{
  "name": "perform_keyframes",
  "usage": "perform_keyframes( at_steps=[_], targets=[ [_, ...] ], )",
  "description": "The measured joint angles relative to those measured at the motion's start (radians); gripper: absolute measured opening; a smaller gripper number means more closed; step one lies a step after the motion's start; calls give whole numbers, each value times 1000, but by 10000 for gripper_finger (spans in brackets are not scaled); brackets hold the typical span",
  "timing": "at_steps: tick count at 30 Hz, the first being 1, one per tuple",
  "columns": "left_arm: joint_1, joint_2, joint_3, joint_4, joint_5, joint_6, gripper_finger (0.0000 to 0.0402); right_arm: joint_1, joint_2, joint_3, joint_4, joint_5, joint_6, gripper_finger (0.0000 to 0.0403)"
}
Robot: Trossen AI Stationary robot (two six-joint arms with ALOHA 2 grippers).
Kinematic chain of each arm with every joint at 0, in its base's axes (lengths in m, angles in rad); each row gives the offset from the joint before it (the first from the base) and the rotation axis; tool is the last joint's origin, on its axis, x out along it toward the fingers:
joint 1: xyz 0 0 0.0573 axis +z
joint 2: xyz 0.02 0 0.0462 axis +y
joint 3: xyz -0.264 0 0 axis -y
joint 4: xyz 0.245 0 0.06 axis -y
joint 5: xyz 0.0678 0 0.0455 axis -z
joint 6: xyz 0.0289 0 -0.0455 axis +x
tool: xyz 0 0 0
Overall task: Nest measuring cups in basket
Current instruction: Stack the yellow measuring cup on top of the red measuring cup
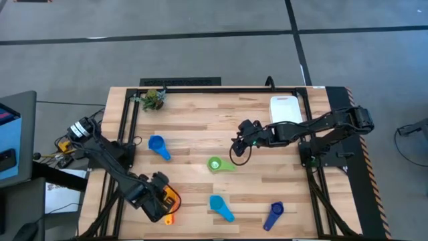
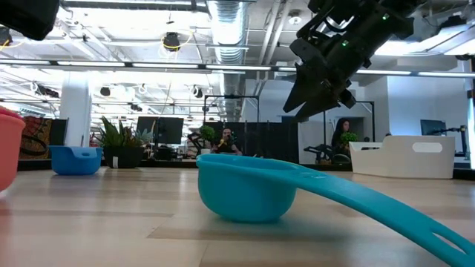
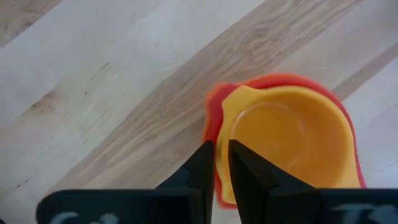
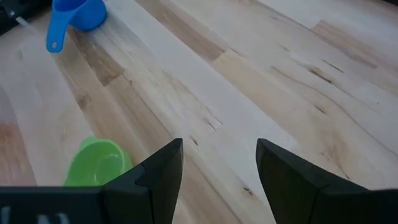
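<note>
- At the table's near-left corner, the left gripper (image 1: pixel 162 201) is down over a nested stack: an orange cup (image 3: pixel 292 140) sitting inside a red cup (image 3: pixel 214 130). In the left wrist view its fingers (image 3: pixel 202 168) stand almost together, pinching the stack's rim at one side.
- Farther back on the left, a lighter blue cup (image 1: pixel 158 146) lies alone on the wood, and a small green plant (image 1: pixel 153 100) stands at the far-left corner.
- Near the front edge, around the middle, a second lighter blue cup (image 1: pixel 219 206) lies with its handle pointing toward the right front; it fills the foreground of the low view (image 2: pixel 249 185).
- At the table's centre lies the green cup (image 1: pixel 216 164), handle to the right.
- Just beyond and right of it hovers the right gripper (image 1: pixel 239 146), clear of the wood, its jaws spread and holding nothing.
- At the front right lies the dark blue cup (image 1: pixel 274 214).
- At the far right stands the white basket (image 1: pixel 286 110), partly under the right arm; what it holds cannot be made out.
</note>
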Motion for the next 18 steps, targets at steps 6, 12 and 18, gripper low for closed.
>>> perform_keyframes(
  at_steps=[6,12,18],
  targets=[
    [27,0,0,1,10,33,38,-1,0,0,-31,0,1,225],
    [34,0,0,1,26,38,38,0,0,0,-37,1,0,225],
    [34,0,0,0,28,38,32,0,0,0,-37,1,0,225]
  ],
)
